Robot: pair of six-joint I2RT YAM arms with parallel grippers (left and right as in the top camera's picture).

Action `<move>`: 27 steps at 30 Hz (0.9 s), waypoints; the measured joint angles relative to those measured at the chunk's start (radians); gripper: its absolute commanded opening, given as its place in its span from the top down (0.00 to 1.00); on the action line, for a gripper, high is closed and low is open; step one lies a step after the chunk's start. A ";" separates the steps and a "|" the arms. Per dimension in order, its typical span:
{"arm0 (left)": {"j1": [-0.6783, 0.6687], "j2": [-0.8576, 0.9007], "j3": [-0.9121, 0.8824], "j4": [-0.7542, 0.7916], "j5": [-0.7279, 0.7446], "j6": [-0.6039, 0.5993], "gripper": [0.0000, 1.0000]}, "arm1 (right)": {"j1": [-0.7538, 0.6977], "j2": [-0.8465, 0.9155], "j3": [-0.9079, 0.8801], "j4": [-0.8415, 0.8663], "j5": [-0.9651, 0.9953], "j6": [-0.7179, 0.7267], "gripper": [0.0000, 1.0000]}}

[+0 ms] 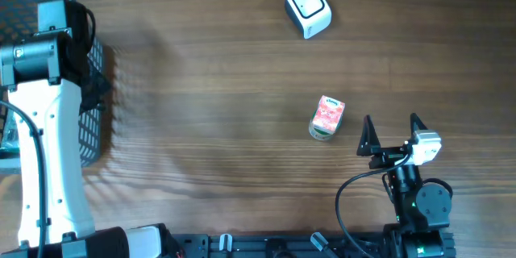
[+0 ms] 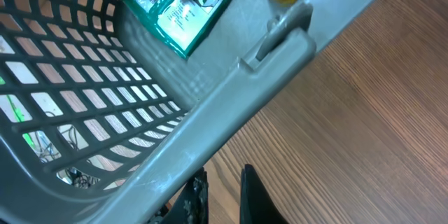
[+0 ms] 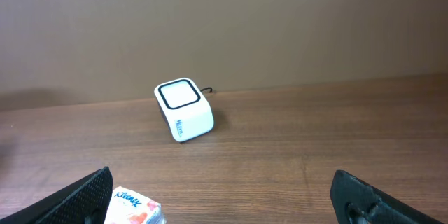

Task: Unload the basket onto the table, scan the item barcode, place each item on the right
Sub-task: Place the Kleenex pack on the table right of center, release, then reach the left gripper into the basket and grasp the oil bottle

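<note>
Right claw (image 1: pixel 391 126) spread wide, empty. Left claw (image 2: pixel 222 194) closed, empty, beside grey plastic mesh basket (image 2: pixel 266 63). Small pink-and-white soft tissue pack (image 1: pixel 327 118) lies on round container, near right claw, off its centreline, well apart from white cube scanner (image 1: pixel 308 8). Risks: finger clips pack, shoves it; barcode side unseen, wrong face may get presented.

A mock shop checkout, set up on a robotics test bench, is suggested. A white barcode scanner (image 1: pixel 308 8) is placed on a wood-grain table (image 1: pixel 210 89), and a grey plastic shopping basket (image 2: pixel 231 105) is filled with packaged goods, among them a green packet (image 2: pixel 185 7). A Kleenex tissue pack (image 1: pixel 327 118) is laid out nearby. A white robot arm (image 1: pixel 44 153) and a black robot arm (image 1: pixel 419 201) are mounted at the table's edge, before a plain brown wall (image 3: pixel 224 21).
</note>
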 measured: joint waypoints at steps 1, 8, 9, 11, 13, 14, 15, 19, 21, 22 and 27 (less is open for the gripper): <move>0.005 0.000 0.000 0.000 0.000 0.000 0.92 | 0.000 0.000 0.000 0.000 0.000 0.000 0.00; 0.010 0.000 -0.001 0.015 0.014 0.005 0.91 | 0.000 0.000 0.000 0.000 0.000 0.000 0.00; 0.013 0.000 -0.001 0.029 0.042 0.023 0.89 | 0.000 0.000 0.000 0.000 0.000 0.000 0.00; 0.016 0.000 -0.001 0.077 0.126 0.073 0.81 | 0.000 0.000 0.000 0.000 0.000 0.000 0.00; 0.016 0.000 0.000 0.138 0.224 0.129 0.37 | 0.000 0.000 0.000 0.000 0.000 0.000 0.00; 0.016 0.000 0.001 0.159 0.251 0.146 0.24 | 0.000 0.000 0.000 0.000 0.000 0.000 0.00; 0.016 0.000 0.009 0.192 0.274 0.157 0.20 | 0.000 0.000 0.000 0.000 0.000 0.000 0.00; 0.018 -0.014 0.116 0.430 0.324 0.255 0.15 | 0.000 0.000 0.000 0.000 0.000 0.000 0.00; 0.028 -0.023 0.168 0.555 0.328 0.312 0.16 | 0.000 0.000 0.000 0.000 0.000 0.000 0.00; 0.043 -0.031 0.183 0.607 0.330 0.335 0.16 | 0.000 0.000 0.000 0.000 0.000 0.000 0.01; 0.233 -0.037 0.206 0.707 0.327 0.406 0.12 | 0.000 0.000 0.000 0.000 0.000 0.000 0.00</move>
